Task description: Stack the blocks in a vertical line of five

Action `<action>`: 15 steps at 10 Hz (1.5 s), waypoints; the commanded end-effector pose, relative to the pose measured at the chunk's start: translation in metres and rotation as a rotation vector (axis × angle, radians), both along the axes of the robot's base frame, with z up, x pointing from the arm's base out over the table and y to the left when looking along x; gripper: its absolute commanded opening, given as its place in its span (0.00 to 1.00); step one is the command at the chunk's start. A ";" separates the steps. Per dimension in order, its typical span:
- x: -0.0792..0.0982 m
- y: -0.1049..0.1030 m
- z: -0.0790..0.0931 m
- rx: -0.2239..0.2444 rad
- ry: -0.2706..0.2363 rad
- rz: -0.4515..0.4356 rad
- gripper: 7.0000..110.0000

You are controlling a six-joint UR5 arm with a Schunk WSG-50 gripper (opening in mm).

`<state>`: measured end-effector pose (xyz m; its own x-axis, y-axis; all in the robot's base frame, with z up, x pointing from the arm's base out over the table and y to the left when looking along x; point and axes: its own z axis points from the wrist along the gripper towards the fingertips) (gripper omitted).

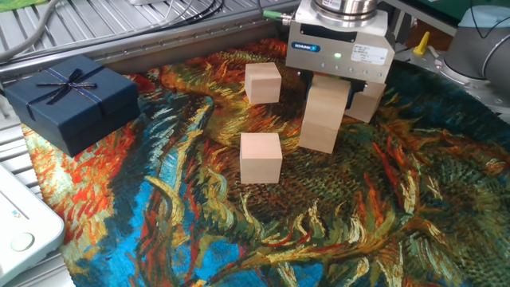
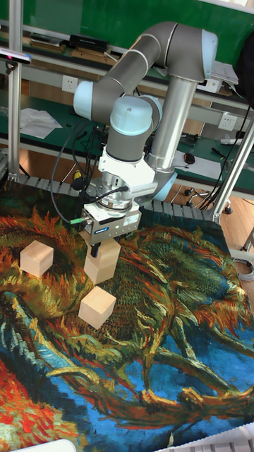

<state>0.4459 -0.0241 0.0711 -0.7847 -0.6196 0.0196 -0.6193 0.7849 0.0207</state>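
Note:
My gripper (image 1: 331, 94) hangs over the far middle of the painted cloth, its jaws shut on a pale wooden block (image 1: 329, 101). That block rests on top of a second block (image 1: 319, 135), making a stack of two. The same gripper (image 2: 106, 247) and stack (image 2: 101, 265) also show in the tall fixed view. A loose block (image 1: 263, 82) lies to the left of the stack. Another loose block (image 1: 260, 157) sits in front of it. One more block (image 1: 369, 104) peeks out behind the gripper's right side, partly hidden.
A dark navy gift box (image 1: 72, 100) with a ribbon bow stands at the left edge of the cloth (image 1: 239, 231). A metal rail (image 1: 159, 40) with cables runs along the back. A white device (image 1: 20, 223) lies at the lower left.

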 end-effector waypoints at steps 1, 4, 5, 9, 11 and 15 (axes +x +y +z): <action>0.001 0.002 0.001 0.013 -0.003 -0.011 0.15; 0.001 0.002 0.000 0.013 -0.003 -0.016 0.15; 0.001 0.005 0.000 0.022 -0.003 -0.014 0.15; 0.001 0.004 0.000 0.024 -0.003 -0.008 0.36; 0.001 0.000 0.000 0.018 -0.001 0.003 0.57; -0.003 -0.001 0.002 0.016 0.010 -0.002 0.79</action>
<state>0.4437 -0.0256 0.0710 -0.7805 -0.6248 0.0211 -0.6241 0.7807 0.0310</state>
